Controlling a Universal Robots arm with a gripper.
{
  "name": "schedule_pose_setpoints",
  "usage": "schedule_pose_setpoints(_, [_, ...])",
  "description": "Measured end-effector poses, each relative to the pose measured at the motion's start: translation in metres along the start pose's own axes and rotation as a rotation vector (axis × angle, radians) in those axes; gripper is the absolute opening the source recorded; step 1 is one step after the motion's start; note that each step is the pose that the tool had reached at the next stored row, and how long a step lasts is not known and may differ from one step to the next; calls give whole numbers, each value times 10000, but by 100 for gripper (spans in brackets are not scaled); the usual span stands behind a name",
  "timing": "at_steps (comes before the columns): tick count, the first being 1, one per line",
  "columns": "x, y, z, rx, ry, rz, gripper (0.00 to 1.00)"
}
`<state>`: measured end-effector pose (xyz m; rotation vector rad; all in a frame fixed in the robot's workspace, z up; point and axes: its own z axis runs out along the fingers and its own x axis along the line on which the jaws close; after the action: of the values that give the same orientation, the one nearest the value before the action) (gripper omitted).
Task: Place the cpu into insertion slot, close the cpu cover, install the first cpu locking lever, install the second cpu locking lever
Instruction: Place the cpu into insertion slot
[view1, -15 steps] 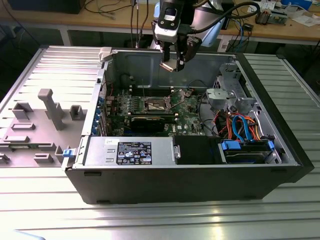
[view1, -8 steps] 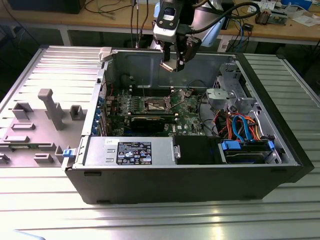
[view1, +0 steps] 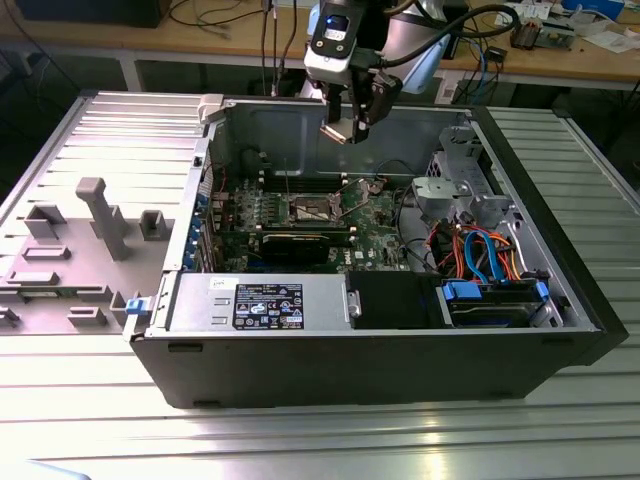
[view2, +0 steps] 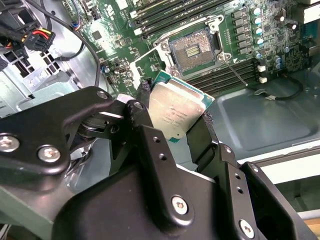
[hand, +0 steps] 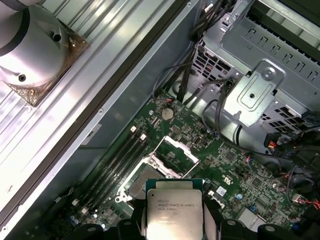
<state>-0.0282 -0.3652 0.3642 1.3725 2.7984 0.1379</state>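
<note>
the gripper (view1: 350, 125) hangs over the open computer case (view1: 350, 370), jaws clamped on two opposite edges of the cpu (view2: 176, 112). the chip is in the air, well clear of the motherboard (hand: 235, 170). in both wrist views its silver lid faces the camera and carries several lines of small dark print. beneath it the insertion slot (hand: 137, 182) lies bare, with the cpu cover (hand: 176, 149) tilted up on its hinge along one edge. long black memory slots (hand: 112, 160) run close beside the socket, and a coin cell battery (hand: 168, 113) sits further along the board. a grey metal drive cage (hand: 260, 95) with bundled cables (view1: 480, 250) crowds the exterior view's right. a second bank of black memory slots (view1: 300, 240) lies just in front of the socket. the power supply (view1: 260, 300) bears a black printed label.
</note>
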Motion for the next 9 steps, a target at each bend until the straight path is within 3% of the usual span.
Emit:
schedule_pose_setpoints(4, [0, 0, 3, -8, -36, 410, 54])
schedule_pose_setpoints(7, [-1, -1, 13, -21, -104, 1154, 54])
schedule_pose_setpoints(9, [0, -2, 13, -23, -115, 1291, 54])
